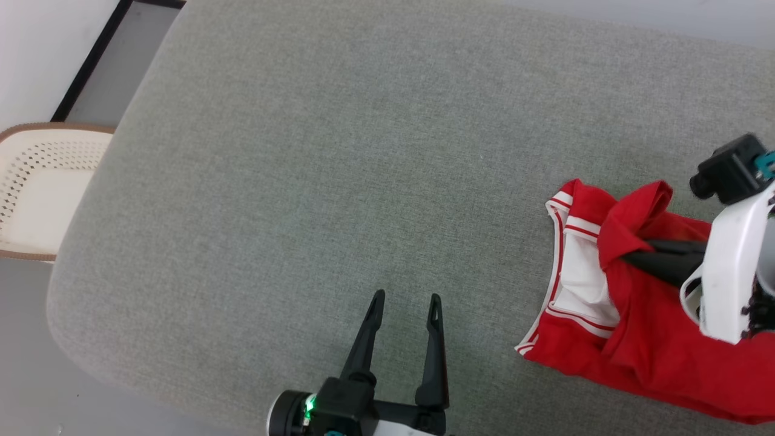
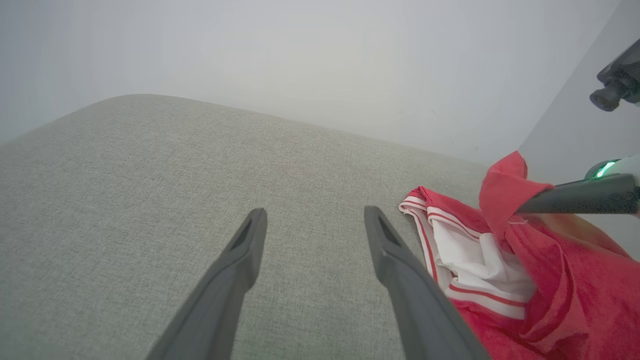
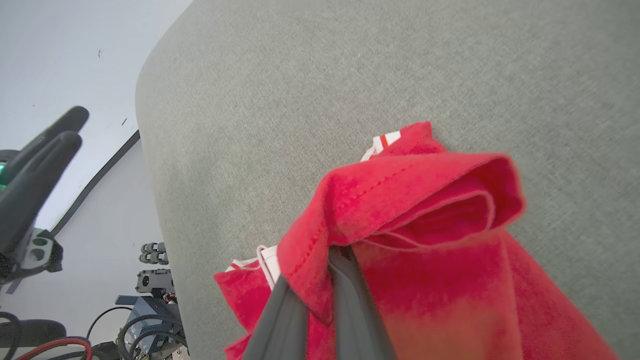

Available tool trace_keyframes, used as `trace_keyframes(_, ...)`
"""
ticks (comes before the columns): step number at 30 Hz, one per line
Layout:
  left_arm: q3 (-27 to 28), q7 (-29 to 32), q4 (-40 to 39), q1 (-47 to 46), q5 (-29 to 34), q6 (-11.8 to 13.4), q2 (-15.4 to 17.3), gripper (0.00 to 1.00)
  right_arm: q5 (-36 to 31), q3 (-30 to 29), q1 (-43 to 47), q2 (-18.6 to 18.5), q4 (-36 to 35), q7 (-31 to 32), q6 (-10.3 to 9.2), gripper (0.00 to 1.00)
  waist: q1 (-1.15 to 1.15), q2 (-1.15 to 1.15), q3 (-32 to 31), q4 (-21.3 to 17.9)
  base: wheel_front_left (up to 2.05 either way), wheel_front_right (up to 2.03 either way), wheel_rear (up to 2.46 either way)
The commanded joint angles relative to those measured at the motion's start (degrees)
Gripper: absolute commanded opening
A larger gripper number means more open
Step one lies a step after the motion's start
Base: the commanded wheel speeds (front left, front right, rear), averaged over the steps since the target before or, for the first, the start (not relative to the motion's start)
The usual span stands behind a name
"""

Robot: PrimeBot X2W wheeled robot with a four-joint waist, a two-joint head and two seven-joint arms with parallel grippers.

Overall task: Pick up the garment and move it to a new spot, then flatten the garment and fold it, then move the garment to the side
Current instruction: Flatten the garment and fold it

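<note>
The garment (image 1: pixel 654 339) is a red jersey with white-and-red striped trim, bunched at the right of the grey padded table (image 1: pixel 339 169). My right gripper (image 1: pixel 629 257) is shut on a fold of its red cloth, which is lifted above the rest; the pinched fold (image 3: pixel 410 200) drapes over the fingertips in the right wrist view. My left gripper (image 1: pixel 404 301) stands open over bare table near the front edge, left of the garment (image 2: pixel 505 280) and apart from it. The left fingers (image 2: pixel 395 250) hold nothing. The right gripper's fingers (image 2: pixel 575 197) also reach in from the right of the left wrist view.
A cream perforated basket (image 1: pixel 36 188) stands on the floor beyond the table's left edge. A wall (image 2: pixel 320 60) lies behind the table. Robot base parts and cables (image 3: pixel 150 310) sit below the table's front edge.
</note>
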Motion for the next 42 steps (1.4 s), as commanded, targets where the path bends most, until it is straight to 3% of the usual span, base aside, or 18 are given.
trace_keyframes(1, -0.24, -0.22, 0.08, -0.83, -0.29, 0.35, 0.04, 1.00, -0.37, 0.13, 1.21, 0.89, 0.73, -0.34, -0.05, 0.00, 0.00, 0.00, 0.17, 0.08, 0.00, 0.00, 0.00)
trace_keyframes(2, -0.33, -0.22, 0.10, -1.00, -0.41, 0.37, 0.04, 1.00, -0.80, 0.08, 1.42, 1.10, 1.02, -0.51, -0.05, 0.00, 0.00, 0.00, 0.23, 0.09, 0.00, 0.00, 0.00)
trace_keyframes(3, -0.39, -0.22, 0.15, -1.14, -0.52, 0.48, 0.04, 1.00, -1.07, 0.06, 1.52, 1.33, 1.28, -0.65, -0.05, 0.12, 0.00, 0.00, 0.27, 0.04, 0.00, 0.00, 0.00)
trace_keyframes(5, -0.35, -0.22, 0.31, -1.39, -0.47, 0.58, 0.04, 1.00, -1.55, -0.12, 1.89, 1.84, 1.51, -0.79, -0.05, 0.46, 0.00, 0.00, 0.25, -0.17, 0.00, 0.00, 0.00)
trace_keyframes(6, -0.26, -0.22, 0.42, -1.46, -0.43, 0.60, 0.04, 1.00, -1.69, -0.42, 1.93, 2.23, 1.39, -1.07, -0.05, 1.00, 0.00, 0.00, 0.17, -0.35, 0.00, 0.00, 0.00)
trace_keyframes(12, 0.68, -0.22, 1.57, -2.20, -0.12, -0.29, 0.04, 1.00, -0.91, -2.21, 2.29, 2.95, 0.23, -3.02, -0.05, 1.00, 0.00, 0.00, -1.12, -1.86, 0.00, 0.00, 0.00)
trace_keyframes(18, 2.36, -0.22, 3.42, -3.33, -0.07, -1.80, 0.05, 1.00, -1.03, -3.98, 4.05, 0.94, -0.14, -7.57, -0.05, 1.00, 0.00, 0.00, -2.66, -4.61, 0.00, 0.00, 0.00)
trace_keyframes(23, 4.11, -0.22, 5.60, -4.46, -0.58, -3.21, 0.05, 1.00, -3.84, -5.08, 7.24, -2.74, 0.91, -15.56, -0.05, 1.00, 0.00, 0.00, -3.83, -7.48, 0.00, 0.00, 0.00)
trace_keyframes(29, 6.79, -0.22, 9.47, -6.00, -0.82, -4.48, 0.07, 1.00, -9.92, -6.21, 13.06, -4.90, 9.91, -27.38, -0.04, 1.00, 0.00, 0.00, -5.42, -11.14, 0.00, 0.00, 0.00)
trace_keyframes(35, 10.26, -0.22, 12.20, -6.97, 1.45, -5.68, 0.19, 1.00, -11.42, -8.05, 19.22, -3.57, 16.29, -36.10, -0.05, 1.00, 0.00, 0.00, -7.06, -13.92, 0.00, 0.00, 0.00)
trace_keyframes(42, 14.50, -0.22, 12.47, -4.21, 2.42, -6.85, 2.08, 1.00, -12.32, -15.21, 25.18, 0.26, 19.15, -38.53, -0.04, 1.00, 0.00, 0.00, -9.97, -16.61, 0.00, 0.00, 0.00)
